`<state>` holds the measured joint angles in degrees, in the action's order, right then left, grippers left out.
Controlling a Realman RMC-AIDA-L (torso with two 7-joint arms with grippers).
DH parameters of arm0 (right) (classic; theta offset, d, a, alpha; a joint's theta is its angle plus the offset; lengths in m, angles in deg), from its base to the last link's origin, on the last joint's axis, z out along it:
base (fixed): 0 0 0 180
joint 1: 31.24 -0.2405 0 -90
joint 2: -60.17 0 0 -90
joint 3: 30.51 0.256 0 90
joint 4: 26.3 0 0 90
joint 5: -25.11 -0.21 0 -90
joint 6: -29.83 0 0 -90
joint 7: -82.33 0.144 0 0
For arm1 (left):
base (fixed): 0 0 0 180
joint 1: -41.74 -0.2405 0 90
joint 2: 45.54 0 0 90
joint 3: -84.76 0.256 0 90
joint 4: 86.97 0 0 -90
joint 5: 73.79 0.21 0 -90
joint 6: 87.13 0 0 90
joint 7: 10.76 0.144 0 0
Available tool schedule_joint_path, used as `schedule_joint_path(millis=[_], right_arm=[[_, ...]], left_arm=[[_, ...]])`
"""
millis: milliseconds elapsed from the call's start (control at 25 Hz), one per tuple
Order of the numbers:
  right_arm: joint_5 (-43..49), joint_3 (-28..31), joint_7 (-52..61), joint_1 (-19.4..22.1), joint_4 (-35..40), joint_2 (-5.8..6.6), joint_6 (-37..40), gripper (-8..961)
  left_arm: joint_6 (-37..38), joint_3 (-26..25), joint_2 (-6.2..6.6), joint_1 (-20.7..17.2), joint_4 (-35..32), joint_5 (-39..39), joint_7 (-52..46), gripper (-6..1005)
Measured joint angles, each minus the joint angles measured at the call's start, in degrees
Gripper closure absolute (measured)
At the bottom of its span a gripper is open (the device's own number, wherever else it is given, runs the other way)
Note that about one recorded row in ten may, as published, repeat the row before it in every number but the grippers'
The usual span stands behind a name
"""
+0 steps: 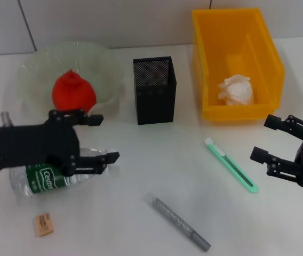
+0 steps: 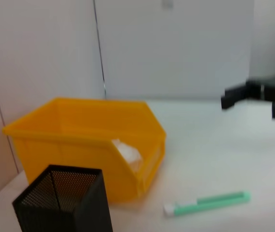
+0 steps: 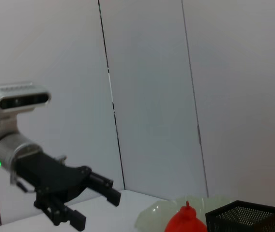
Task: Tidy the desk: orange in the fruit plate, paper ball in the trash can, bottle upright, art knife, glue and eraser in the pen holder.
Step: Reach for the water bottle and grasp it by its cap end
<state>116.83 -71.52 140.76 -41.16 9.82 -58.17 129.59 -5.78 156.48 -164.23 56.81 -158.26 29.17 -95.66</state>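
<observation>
The orange (image 1: 74, 90) lies in the pale-green fruit plate (image 1: 31, 66) at the back left. The paper ball (image 1: 236, 90) lies in the yellow trash can (image 1: 237, 32). The bottle (image 1: 42, 180) lies on its side at the front left. My left gripper (image 1: 102, 138) is open, just over the bottle's right end and not closed on it. The eraser (image 1: 44, 224) lies in front of the bottle. The black pen holder (image 1: 154, 89) stands in the middle. The green art knife (image 1: 230, 164) and grey glue pen (image 1: 181, 223) lie on the table. My right gripper (image 1: 263, 138) is open, right of the knife.
The left wrist view shows the trash can (image 2: 84, 140), the pen holder (image 2: 65, 200), the art knife (image 2: 207, 203) and the right gripper (image 2: 256, 94) far off. The right wrist view shows the left gripper (image 3: 93, 207), the orange (image 3: 186, 223) and the pen holder (image 3: 244, 217).
</observation>
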Motion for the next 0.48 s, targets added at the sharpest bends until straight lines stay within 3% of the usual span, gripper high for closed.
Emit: schedule_joint_path(millis=[80, 120, 200, 240, 320, 480], right_arm=[[0.4, 0.0, 0.3, 0.0, 0.1, 0.21, 0.3, 134], [0.6, 0.0, 0.4, 0.0, 0.0, 0.39, 0.3, 134], [1.1, 0.0, 0.4, 0.0, -0.3, 0.65, 0.3, 135], [1.5, 0.0, 0.2, 0.1, -0.3, 0.68, 0.1, 135], [2.6, 0.1, 0.0, 0.2, -0.2, 0.68, 0.1, 135], [4.0, 1.2, -0.2, 0.3, -0.3, 0.69, 0.0, 135]], left_arm=[[-1.4, 5.2, 0.06, 0.2, -11.3, 8.5, -11.3, 190], [-1.4, 6.4, 0.07, 0.6, -13.8, 11.0, -14.6, 190], [-1.2, 7.2, 0.11, 1.3, -15.1, 13.4, -17.3, 190], [-0.8, 10.4, 0.05, 3.5, -18.8, 20.2, -24.8, 190], [-0.7, 13.4, -0.02, 5.4, -20.7, 25.5, -29.6, 190], [-1.1, 18.0, -0.33, 9.5, -20.9, 33.1, -37.1, 190]])
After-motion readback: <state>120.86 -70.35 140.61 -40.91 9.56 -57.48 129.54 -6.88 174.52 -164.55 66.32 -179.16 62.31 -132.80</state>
